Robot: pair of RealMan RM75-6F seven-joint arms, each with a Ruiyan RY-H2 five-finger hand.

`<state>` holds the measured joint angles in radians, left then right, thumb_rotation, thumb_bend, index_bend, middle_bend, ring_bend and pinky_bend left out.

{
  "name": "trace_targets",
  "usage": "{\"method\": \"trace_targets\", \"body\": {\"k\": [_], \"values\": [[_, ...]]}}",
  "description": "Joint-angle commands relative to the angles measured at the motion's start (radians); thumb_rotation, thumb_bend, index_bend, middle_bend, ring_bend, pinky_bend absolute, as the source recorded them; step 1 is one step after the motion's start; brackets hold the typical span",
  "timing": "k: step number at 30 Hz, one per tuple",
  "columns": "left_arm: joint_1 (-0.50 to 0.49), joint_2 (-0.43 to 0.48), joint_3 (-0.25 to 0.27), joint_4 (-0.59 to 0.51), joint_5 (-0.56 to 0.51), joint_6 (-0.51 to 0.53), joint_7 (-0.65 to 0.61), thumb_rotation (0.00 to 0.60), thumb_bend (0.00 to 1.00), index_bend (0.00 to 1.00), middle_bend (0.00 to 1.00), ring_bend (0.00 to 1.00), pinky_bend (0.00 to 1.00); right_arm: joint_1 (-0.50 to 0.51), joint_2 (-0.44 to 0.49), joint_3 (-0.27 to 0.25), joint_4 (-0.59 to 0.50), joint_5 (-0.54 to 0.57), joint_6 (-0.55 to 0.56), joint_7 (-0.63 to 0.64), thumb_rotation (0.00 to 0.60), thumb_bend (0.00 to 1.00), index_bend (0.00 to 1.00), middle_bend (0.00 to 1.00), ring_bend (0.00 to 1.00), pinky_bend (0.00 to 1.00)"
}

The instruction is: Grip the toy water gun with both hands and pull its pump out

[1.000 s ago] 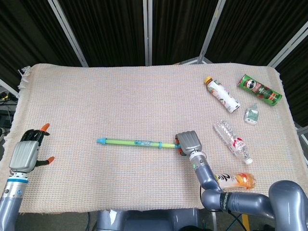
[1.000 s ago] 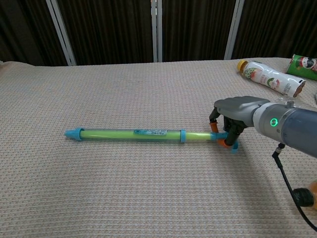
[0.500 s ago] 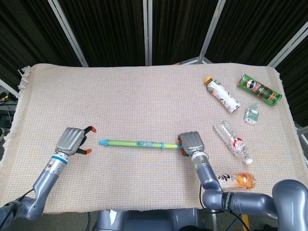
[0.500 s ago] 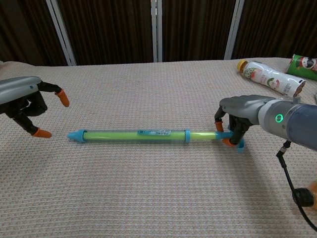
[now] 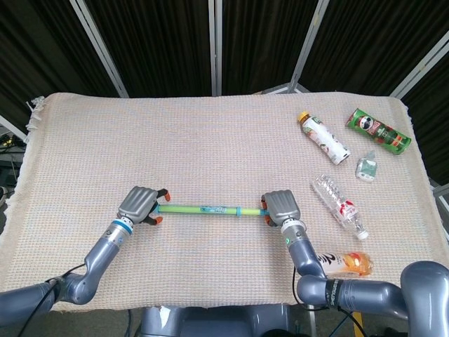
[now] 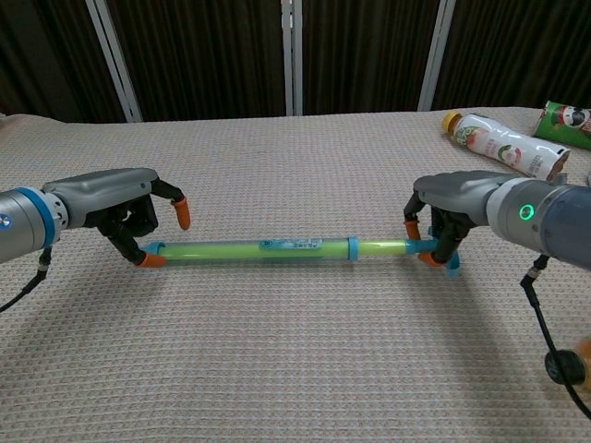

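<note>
The toy water gun (image 5: 203,209) (image 6: 259,247) is a long green tube with blue ends, lying flat across the cloth. My right hand (image 5: 279,206) (image 6: 454,205) grips the blue pump handle (image 6: 436,251) at its right end. A short stretch of green pump rod (image 6: 380,246) shows beyond the blue collar. My left hand (image 5: 139,204) (image 6: 115,205) sits over the nozzle end, one orange fingertip on each side of the tube. In the chest view one fingertip touches the nozzle and another is raised above the tube. The nozzle tip is hidden in the head view.
At the right lie a white drink bottle (image 5: 323,138) (image 6: 503,145), a green snack can (image 5: 377,131) (image 6: 568,123), a small bottle (image 5: 365,167), a clear plastic bottle (image 5: 340,206) and an orange bottle (image 5: 344,264) beside my right forearm.
My left hand has swept in from the far left edge to the gun's nozzle end. The gun has slid a little to the right with my right hand holding the pump handle.
</note>
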<state>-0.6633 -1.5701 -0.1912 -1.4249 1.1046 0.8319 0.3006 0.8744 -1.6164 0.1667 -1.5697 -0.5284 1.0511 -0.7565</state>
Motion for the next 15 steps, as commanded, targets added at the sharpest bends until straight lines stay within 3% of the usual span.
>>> {"method": "trace_targets", "body": {"k": [1, 15], "values": [[-0.015, -0.019, 0.0, 0.016, -0.019, -0.008, 0.002, 0.6, 0.29, 0.4, 0.92, 0.82, 1.0, 0.002, 0.001, -0.001, 0.001, 0.001, -0.003, 0.001, 0.6, 0.41, 0.65, 1.0, 1.0, 1.0], [-0.049, -0.092, 0.012, 0.099, -0.066, -0.02, -0.015, 0.6, 0.33, 0.41, 0.92, 0.82, 1.0, 0.002, 0.011, -0.005, 0.006, 0.001, -0.007, 0.016, 0.6, 0.41, 0.66, 1.0, 1.0, 1.0]]}}
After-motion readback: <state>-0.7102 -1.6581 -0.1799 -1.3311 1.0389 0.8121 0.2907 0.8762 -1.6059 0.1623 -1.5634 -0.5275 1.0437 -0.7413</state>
